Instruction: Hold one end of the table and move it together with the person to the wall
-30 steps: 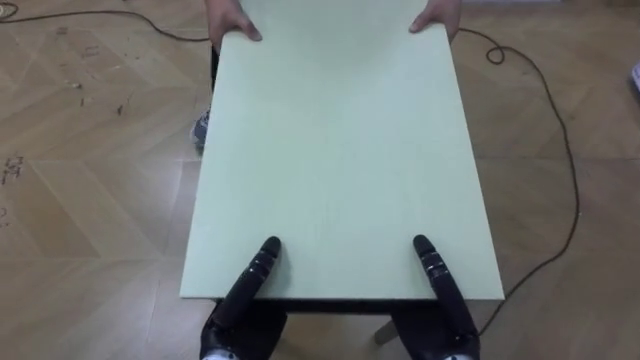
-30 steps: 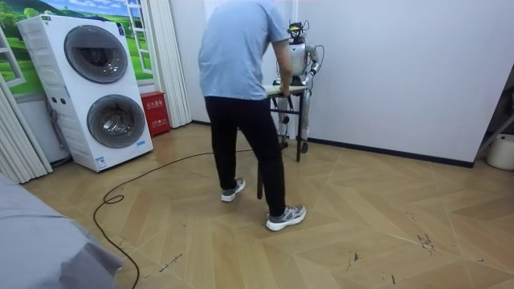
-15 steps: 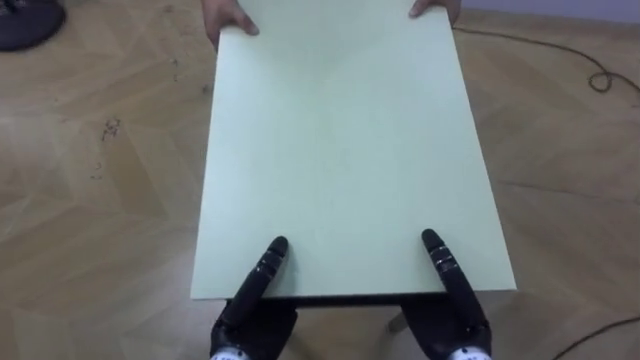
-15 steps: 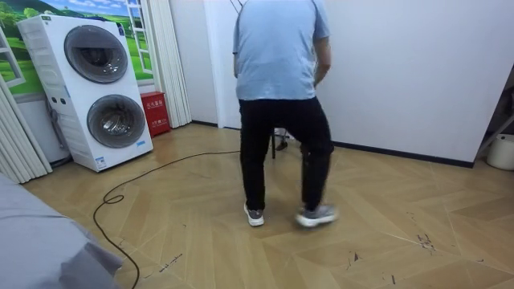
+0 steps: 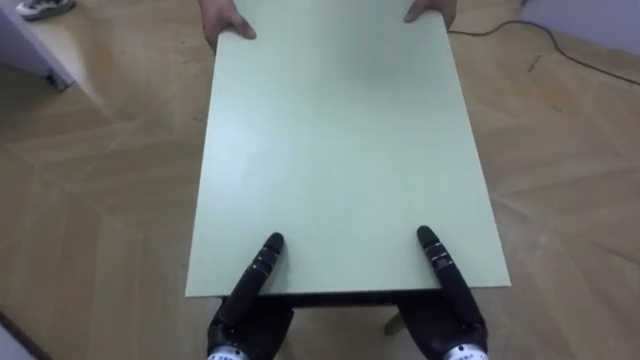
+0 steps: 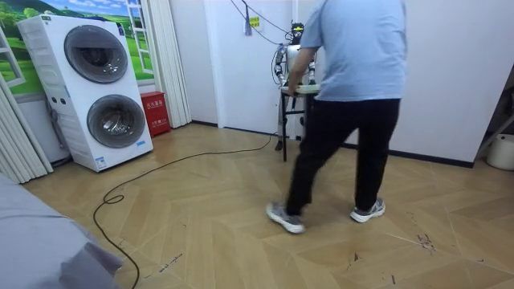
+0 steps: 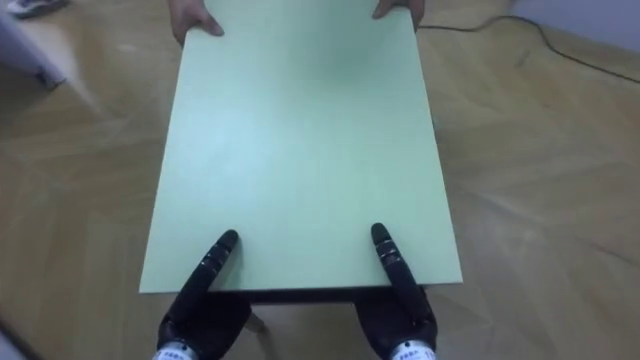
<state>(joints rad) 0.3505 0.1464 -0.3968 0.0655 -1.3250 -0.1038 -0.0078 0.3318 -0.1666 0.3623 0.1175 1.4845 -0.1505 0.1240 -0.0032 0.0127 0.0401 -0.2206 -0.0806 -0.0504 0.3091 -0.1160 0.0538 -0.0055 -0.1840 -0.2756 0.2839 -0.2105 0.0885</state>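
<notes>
Nearest, the left hand and right hand each clamp the near short edge of the table. A thumb lies flat on the pale green top and the rest of the hand is tucked beneath, so each hand is closed on the table. The top itself is bare. At its far edge a person's two hands hold the two far corners.

In the room view the table hangs between the robot, which stands close to the white wall, and the person. The person's back is to the camera and their feet are set apart as in a stride. The person's legs cover much of the frame, so I can't say for sure that all the table legs are off the floor.

The step in hand looks to be the carry itself, mid-course, with both ends held. The next move calls for the robot to step in time with the person, hold the top level and let neither hand slip off the edge.

Count: one table, two robot hands on it, two person's hands on it and one person. Further off, on the room view's left, there are two stacked washers and one red box.
</notes>
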